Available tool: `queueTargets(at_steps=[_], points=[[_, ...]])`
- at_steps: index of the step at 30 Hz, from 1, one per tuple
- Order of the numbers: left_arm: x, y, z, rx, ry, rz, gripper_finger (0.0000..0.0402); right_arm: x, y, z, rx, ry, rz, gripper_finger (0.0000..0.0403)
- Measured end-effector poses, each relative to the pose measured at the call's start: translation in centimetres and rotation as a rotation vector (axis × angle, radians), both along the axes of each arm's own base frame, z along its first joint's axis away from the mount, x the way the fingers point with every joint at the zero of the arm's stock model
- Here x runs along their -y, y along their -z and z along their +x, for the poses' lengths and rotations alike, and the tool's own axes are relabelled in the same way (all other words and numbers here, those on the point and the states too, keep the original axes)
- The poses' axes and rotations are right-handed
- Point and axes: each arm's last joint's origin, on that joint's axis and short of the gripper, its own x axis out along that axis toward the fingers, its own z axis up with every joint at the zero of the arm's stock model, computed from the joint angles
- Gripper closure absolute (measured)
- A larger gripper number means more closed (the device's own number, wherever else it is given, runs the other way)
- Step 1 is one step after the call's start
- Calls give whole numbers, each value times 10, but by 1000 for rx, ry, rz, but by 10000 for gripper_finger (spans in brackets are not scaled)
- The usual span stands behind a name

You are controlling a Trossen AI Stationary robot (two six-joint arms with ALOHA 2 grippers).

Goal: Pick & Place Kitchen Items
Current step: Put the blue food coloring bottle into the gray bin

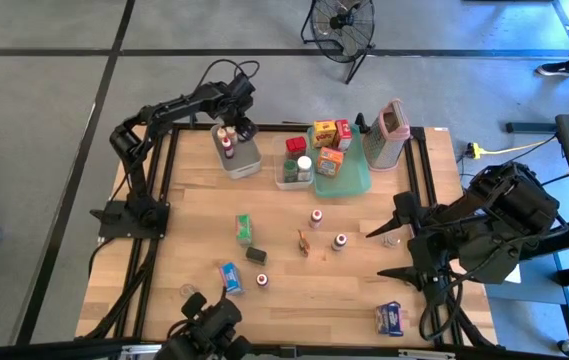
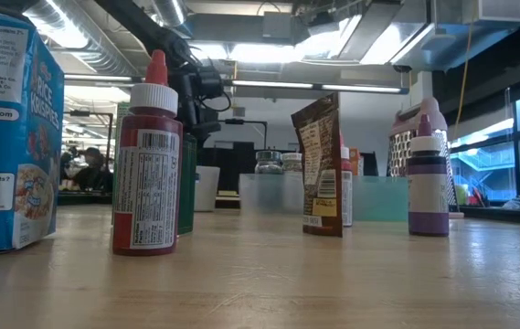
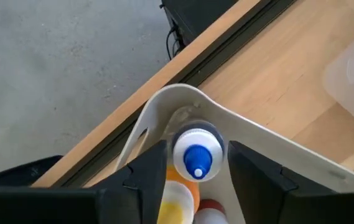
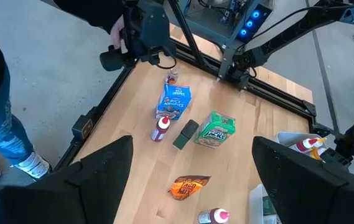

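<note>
The table is pale, smooth wood. A clear plastic bin looks glossy, like the red bottle with its paper label; the brown packet is shiny foil.

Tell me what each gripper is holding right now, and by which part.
Left gripper straddles the white-and-blue cap of a bottle in the grey-white bin; contact cannot be told. Right gripper is open, holding nothing.
</note>
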Motion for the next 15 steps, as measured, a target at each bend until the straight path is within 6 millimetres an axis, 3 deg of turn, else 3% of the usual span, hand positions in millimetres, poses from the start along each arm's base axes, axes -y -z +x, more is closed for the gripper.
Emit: queueTargets(at_steps=[15], points=[[-1,-2,2,43,14,9,225,1,0,1,0,5,-4,71]])
